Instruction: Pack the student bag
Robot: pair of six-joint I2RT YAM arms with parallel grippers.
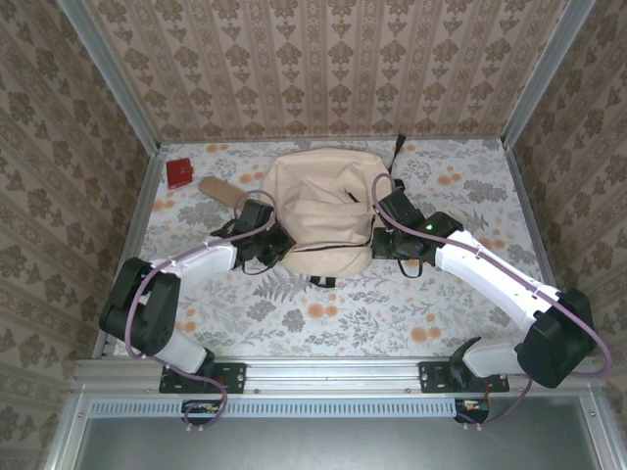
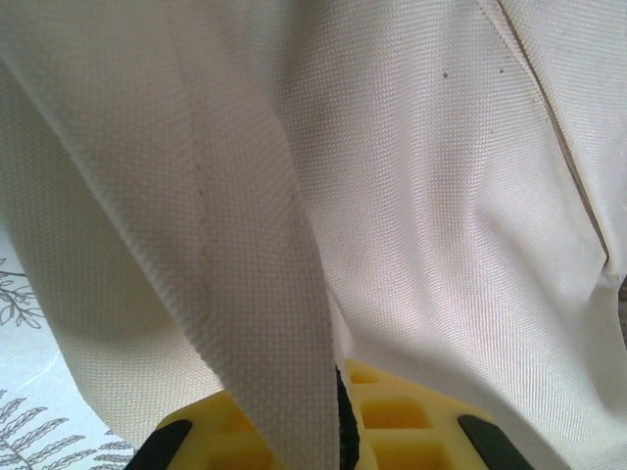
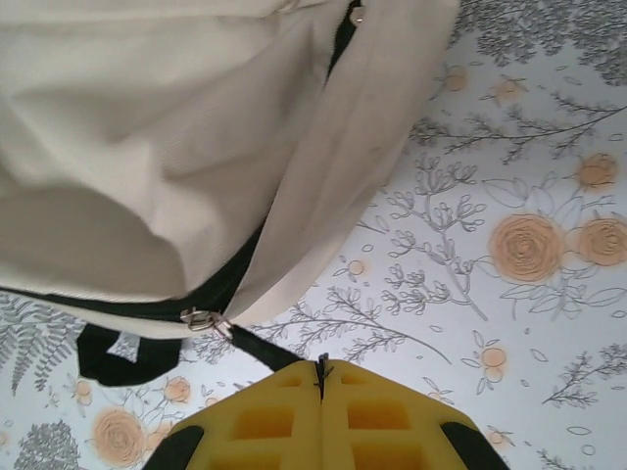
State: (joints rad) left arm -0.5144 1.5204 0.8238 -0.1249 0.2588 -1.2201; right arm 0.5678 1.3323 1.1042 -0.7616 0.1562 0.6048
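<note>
No text, label, brand or number can be read: the large beige fabric backpack [image 1: 318,211] shows only plain woven cloth and dark zips, and the small red box [image 1: 179,173] is too small to tell any print

The left arm [image 1: 186,262] and right arm [image 1: 500,274] share white link shells, bulky black joint housings, a looping mauve cable [image 1: 132,313] apiece and black base brackets [image 1: 211,377] at lower frame, a green light [image 1: 428,228] mid-right, and yellow grid-moulded fingers [image 3: 265,421] edged in black.
</note>
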